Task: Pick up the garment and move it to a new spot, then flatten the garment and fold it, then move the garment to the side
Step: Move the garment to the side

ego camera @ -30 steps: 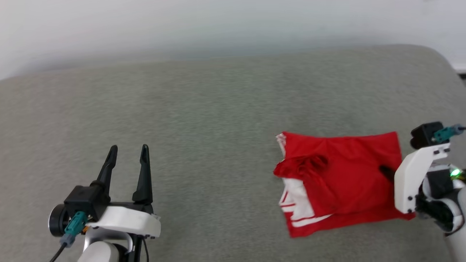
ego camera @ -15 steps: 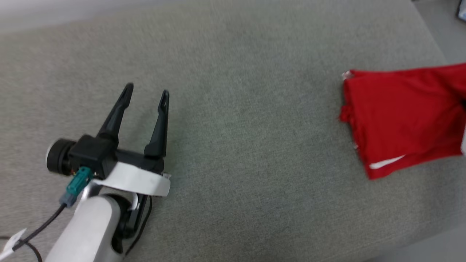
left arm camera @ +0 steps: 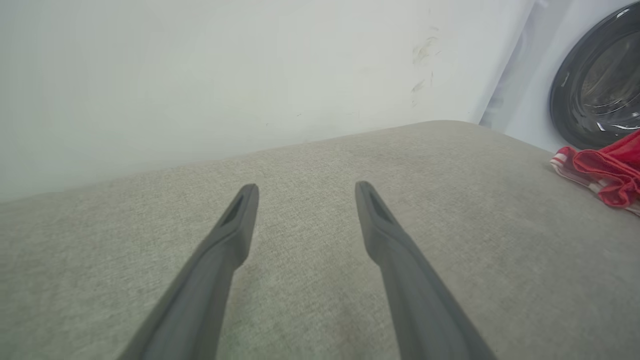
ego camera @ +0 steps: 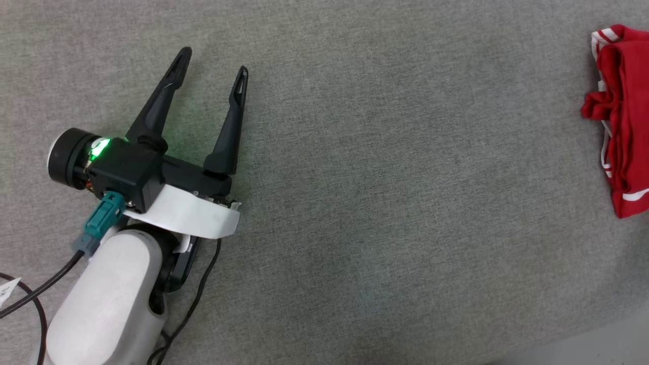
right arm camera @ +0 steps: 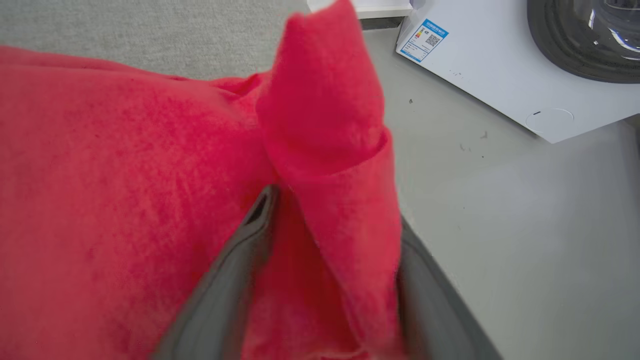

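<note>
Garment (ego camera: 621, 126) lies folded at the right side of the grey cushion (ego camera: 380, 177), near its edge. Right gripper (right arm camera: 332, 210) parted, a raised red fold draped against one finger; left gripper (ego camera: 214, 61) wide, empty, well apart. Risk: pulling back snags that fold, undoing the stack or dragging it off.

Nothing readable. Blue-and-white sticker (right arm camera: 423, 40) with a QR code on the white washing machine (right arm camera: 500, 75); its print is too small to read. Small white tag (ego camera: 7, 290) at the head view's lower left edge, marks illegible.
</note>
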You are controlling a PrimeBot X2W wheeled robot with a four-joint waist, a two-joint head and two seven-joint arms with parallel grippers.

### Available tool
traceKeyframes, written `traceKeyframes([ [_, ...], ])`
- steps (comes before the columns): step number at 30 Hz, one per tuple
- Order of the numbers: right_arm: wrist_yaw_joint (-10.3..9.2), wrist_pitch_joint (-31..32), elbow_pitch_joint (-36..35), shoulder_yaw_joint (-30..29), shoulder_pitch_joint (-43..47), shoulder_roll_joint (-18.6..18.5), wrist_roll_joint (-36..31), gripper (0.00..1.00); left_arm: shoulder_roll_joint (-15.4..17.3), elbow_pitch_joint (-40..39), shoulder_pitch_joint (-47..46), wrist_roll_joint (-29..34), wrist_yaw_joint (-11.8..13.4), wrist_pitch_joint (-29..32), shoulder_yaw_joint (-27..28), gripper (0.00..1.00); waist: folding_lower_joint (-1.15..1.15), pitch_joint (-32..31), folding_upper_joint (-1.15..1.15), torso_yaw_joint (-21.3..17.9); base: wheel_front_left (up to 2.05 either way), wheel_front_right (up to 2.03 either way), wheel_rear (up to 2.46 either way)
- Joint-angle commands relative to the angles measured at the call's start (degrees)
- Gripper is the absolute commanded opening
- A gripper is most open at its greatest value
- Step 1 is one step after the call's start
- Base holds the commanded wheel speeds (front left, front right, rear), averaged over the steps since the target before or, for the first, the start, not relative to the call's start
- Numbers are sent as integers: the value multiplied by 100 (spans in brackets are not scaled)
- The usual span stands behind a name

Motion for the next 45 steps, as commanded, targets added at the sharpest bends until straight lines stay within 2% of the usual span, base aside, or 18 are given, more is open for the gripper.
traceKeyframes([
  [1,-7,-123,71,-60,-102,-1,-70,100,-7,45,-3,-24,-8,-41,-12,100,-1,-57,0,-7,0,0,0],
  [8,-7,-426,13,-190,101,-113,-337,100,-61,300,185,-130,12,-208,-11,100,-1,-507,0,-54,0,0,0],
  [18,-7,-770,-974,252,1035,-1,-91,100,-319,804,986,-456,213,-553,99,100,-1,-1849,0,76,0,0,0],
  [26,-7,-842,-2195,542,2328,751,176,100,-471,982,1680,-659,397,-643,179,100,-1,-2674,0,479,0,0,0],
  [33,-7,-989,-2911,1016,3189,1405,279,100,-553,1161,2136,-798,542,-694,317,100,-1,-3087,0,884,0,0,0],
  [38,-7,-1321,-3391,1255,3558,1661,115,100,-527,1299,2272,-752,591,-710,395,100,-1,-3235,0,1099,0,0,0],
  [45,-6,-1432,-3796,1277,4193,1934,-83,100,-565,1471,2533,-627,614,-734,418,100,-1,-3528,0,1128,0,0,0],
])
